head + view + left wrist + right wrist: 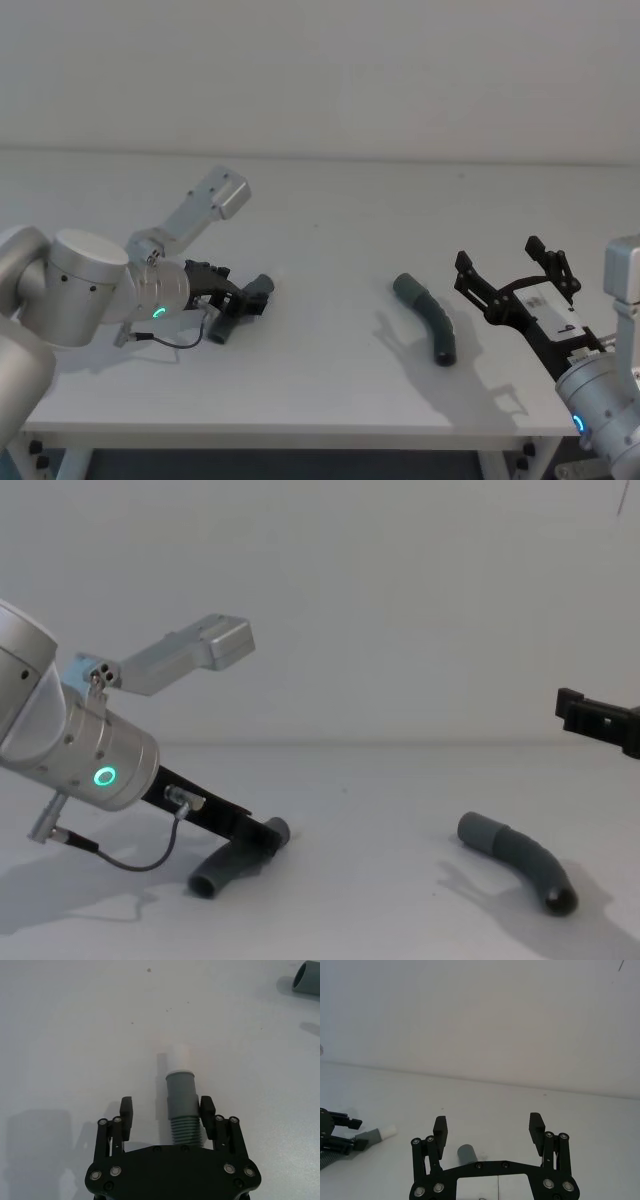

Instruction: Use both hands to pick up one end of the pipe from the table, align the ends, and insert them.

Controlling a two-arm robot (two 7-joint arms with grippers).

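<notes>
The lighter pipe piece (181, 1105) and the darker pipe piece (428, 315) lie well apart on the white tabletop (330, 250).

The lighter one is on the left, and its cuff (180, 1087) sticks out between the fingers of the left hand (166, 1107). That hand is partly open: one finger touches the piece, the other has a gap beside it. The hand hides most of the ribbed part. The right hand (488, 1122) hangs near the darker piece, wide open and holding nothing. In the right wrist view its body hides most of that piece.

Plain white wall (400, 70) behind, dark floor (280, 466) low in head view
</notes>
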